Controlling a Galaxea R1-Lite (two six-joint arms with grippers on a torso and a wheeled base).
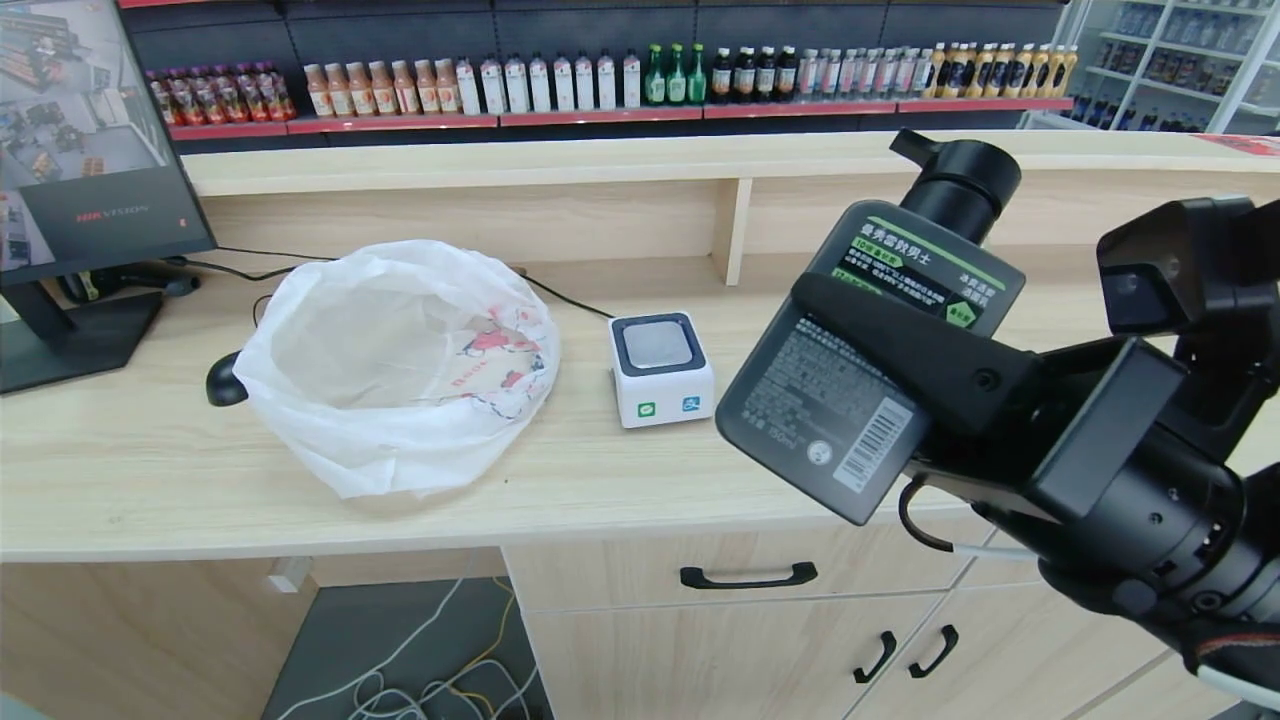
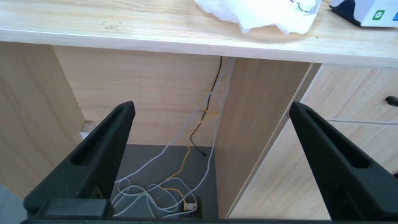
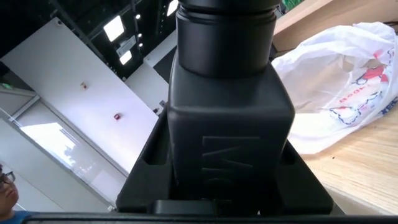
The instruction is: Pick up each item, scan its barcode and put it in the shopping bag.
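Black bottle (image 1: 808, 402), one, clamped in right claw (image 1: 850, 320); left claw (image 2: 211, 115) spread; one bag (image 1: 335, 440), one scanner (image 1: 661, 372).

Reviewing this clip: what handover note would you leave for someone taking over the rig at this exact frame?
Right gripper: shut on the dark bottle, held above the counter to the right of the scanner. The barcode faces the head camera, not the scanner.
Left gripper: open, empty, low in front of the counter.
Shopping bag: open on the counter left of the scanner; nothing visible inside.
Done: bottle picked up.
Left: turn the barcode to the scanner (whether it has been scanned cannot be told), then drop the bottle in the bag.
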